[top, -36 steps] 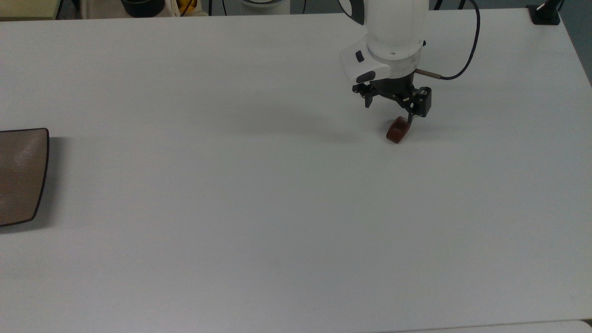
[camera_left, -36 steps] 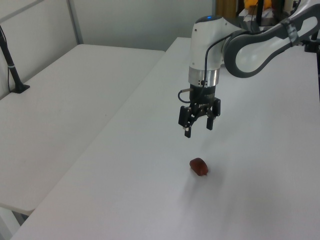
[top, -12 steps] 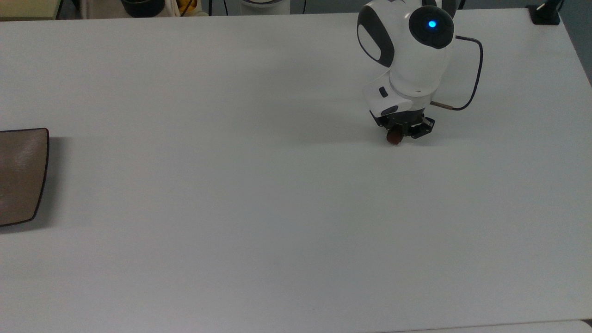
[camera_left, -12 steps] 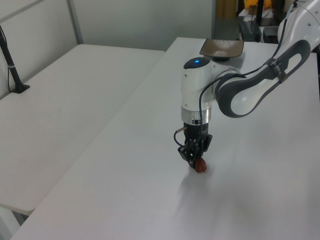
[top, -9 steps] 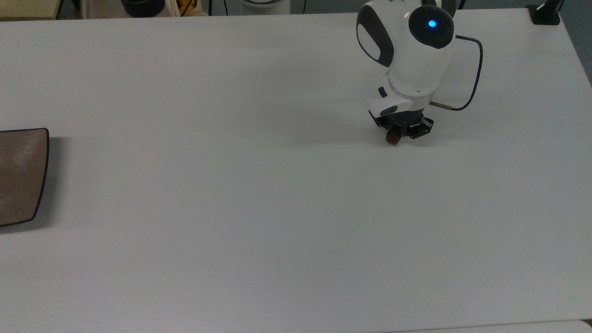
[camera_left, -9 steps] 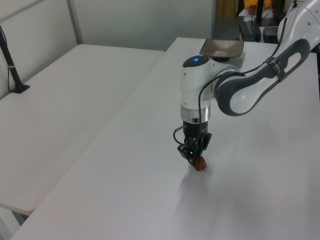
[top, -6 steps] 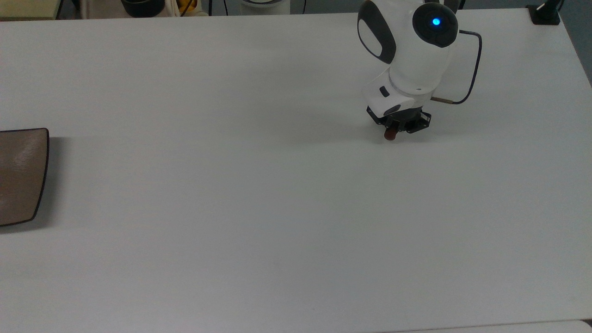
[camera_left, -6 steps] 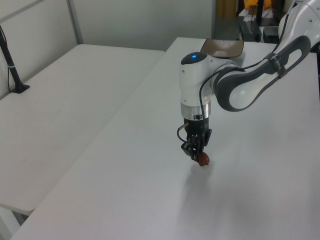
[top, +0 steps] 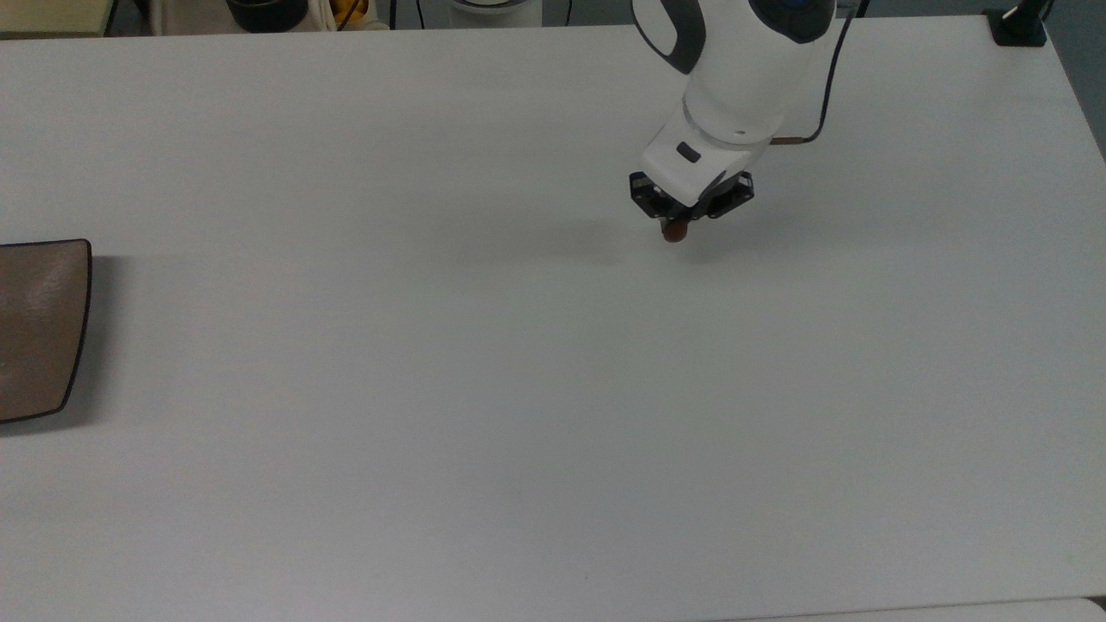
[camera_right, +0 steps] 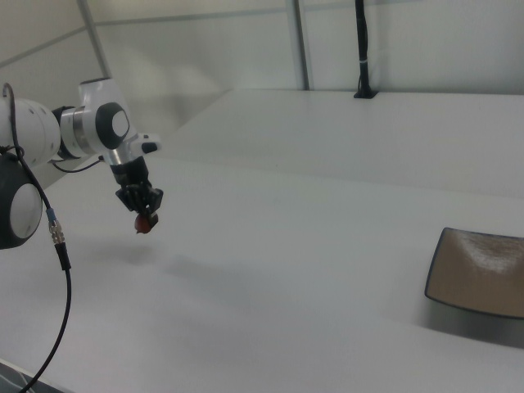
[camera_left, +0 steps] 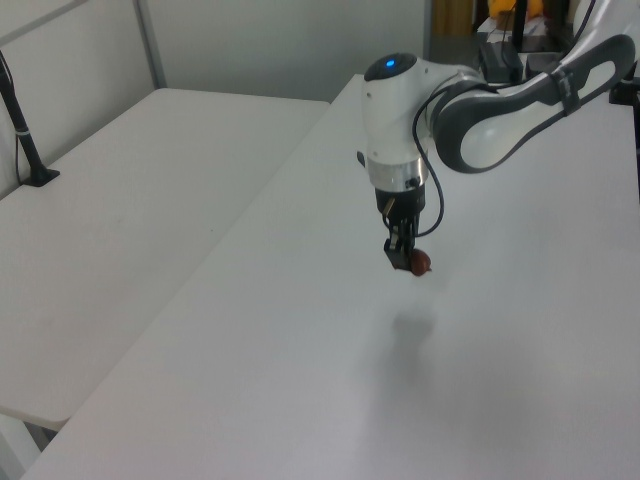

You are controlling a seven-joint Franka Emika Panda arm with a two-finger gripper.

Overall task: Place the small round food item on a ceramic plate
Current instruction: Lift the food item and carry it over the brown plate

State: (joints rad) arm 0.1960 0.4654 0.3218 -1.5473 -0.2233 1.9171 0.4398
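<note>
My gripper (top: 676,226) (camera_left: 412,258) (camera_right: 146,219) hangs above the white table, shut on the small round food item (top: 675,231) (camera_left: 420,262) (camera_right: 145,223), a tiny glossy reddish-brown lump held at the fingertips. A shadow lies on the table beneath it. The ceramic plate (top: 39,328) (camera_right: 485,272), brown and squarish with a dark rim, rests at the top view's far left edge, far from the gripper. In the right view it lies at the right, with the gripper at the left.
A black cable (top: 825,78) loops from the arm's wrist. A black post base (top: 1020,26) stands at the table's back right corner in the top view. A second white table (camera_left: 130,220) adjoins on the left view's left.
The gripper closed on the food item, lifted it off the table and has carried it toward the top view's left and back. The plate has not moved.
</note>
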